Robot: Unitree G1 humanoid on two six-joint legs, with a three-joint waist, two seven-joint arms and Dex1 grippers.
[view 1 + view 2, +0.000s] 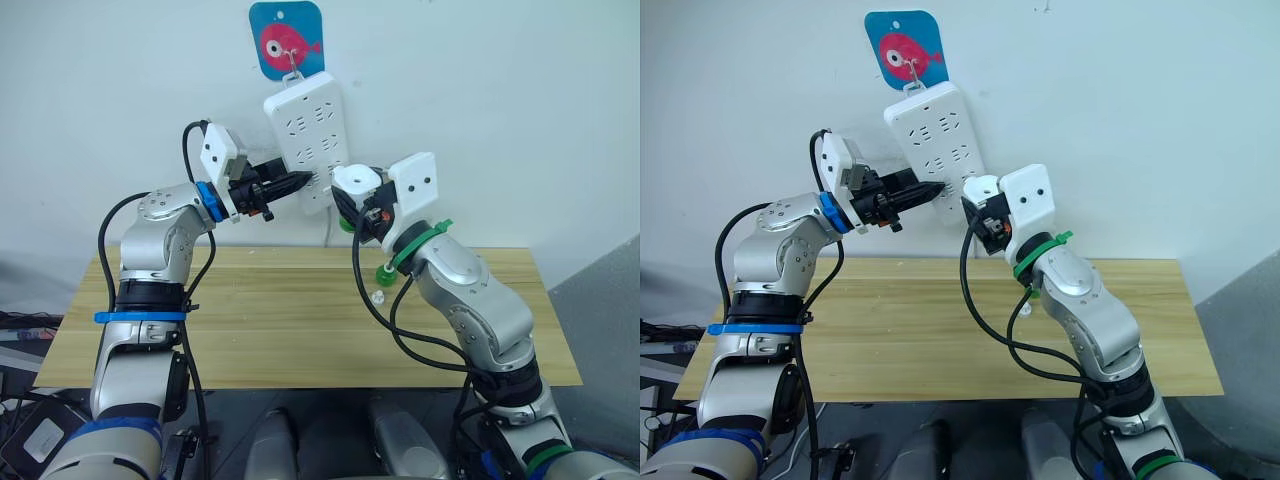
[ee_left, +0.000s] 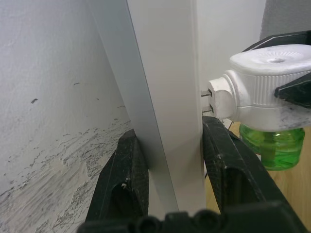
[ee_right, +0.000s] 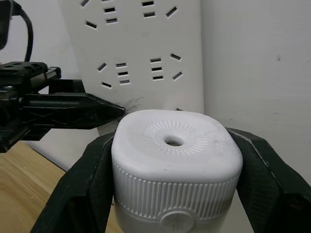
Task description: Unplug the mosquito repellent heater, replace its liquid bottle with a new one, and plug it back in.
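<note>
The white mosquito repellent heater sits between the fingers of my right gripper, which is shut on its sides. A green liquid bottle hangs screwed in under it. The heater's two prongs are right at the face of the white power strip, their metal still partly showing. My left gripper is shut on the strip's lower edge, one finger behind it and one in front. Another green bottle stands on the wooden table under my right arm, a tiny clear cap beside it.
The power strip hangs tilted from a hook on a blue fish-pattern holder on the white wall. Its cord drops behind the table. My right arm's black cables loop over the table near the bottle.
</note>
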